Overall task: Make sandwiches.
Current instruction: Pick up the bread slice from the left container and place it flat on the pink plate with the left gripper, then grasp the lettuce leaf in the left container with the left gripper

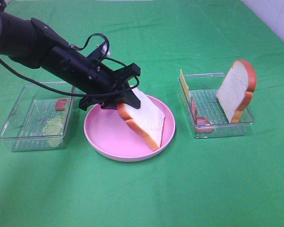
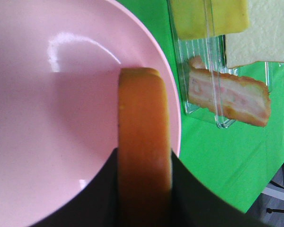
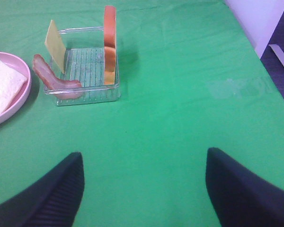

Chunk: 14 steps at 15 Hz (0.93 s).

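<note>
My left pincer [image 1: 127,92] pinches a bread slice [image 1: 149,120] by its crust, tilted over the plate [image 1: 104,144]. My right pincer [image 3: 142,187] is spread, above the cloth [image 3: 180,94].

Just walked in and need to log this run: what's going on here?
The left tool is shut on a bread slice, holding it tilted over the pink plate. The right tool hangs open above the cloth, holding nothing. A second slice stands in the right tray with cheese and bacon; lettuce lies in the left tray.
</note>
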{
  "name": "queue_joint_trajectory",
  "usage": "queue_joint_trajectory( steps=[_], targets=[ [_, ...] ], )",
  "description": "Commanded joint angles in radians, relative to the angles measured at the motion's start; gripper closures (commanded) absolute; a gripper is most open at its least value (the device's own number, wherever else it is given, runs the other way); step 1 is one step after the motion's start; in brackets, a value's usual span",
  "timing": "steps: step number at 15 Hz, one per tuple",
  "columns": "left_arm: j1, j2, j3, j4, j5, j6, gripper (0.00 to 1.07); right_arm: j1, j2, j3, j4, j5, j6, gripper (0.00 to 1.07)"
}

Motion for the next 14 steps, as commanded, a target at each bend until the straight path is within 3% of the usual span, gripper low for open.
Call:
queue_joint_trajectory(
  steps=[1,3,6,11,14],
  targets=[
    [-0.007,0.001,-0.001,-0.003,0.009,0.003,0.53,-0.004,-0.009,-0.002,-0.003,-0.009,-0.004,0.38],
    [-0.007,-0.012,-0.001,0.019,0.002,0.003,0.34,-0.004,-0.009,-0.002,-0.003,-0.009,-0.004,0.38],
    [-0.007,-0.054,-0.010,0.158,0.000,-0.028,0.31,-0.004,-0.009,-0.002,-0.003,-0.009,-0.004,0.38],
    [-0.007,-0.137,-0.087,0.517,0.052,-0.259,0.31,-0.004,-0.009,-0.002,-0.003,-0.009,-0.004,0.38],
    [-0.007,-0.187,-0.155,0.756,0.214,-0.486,0.31,-0.004,-0.009,-0.002,-0.003,-0.009,-0.004,0.38]
  ],
)
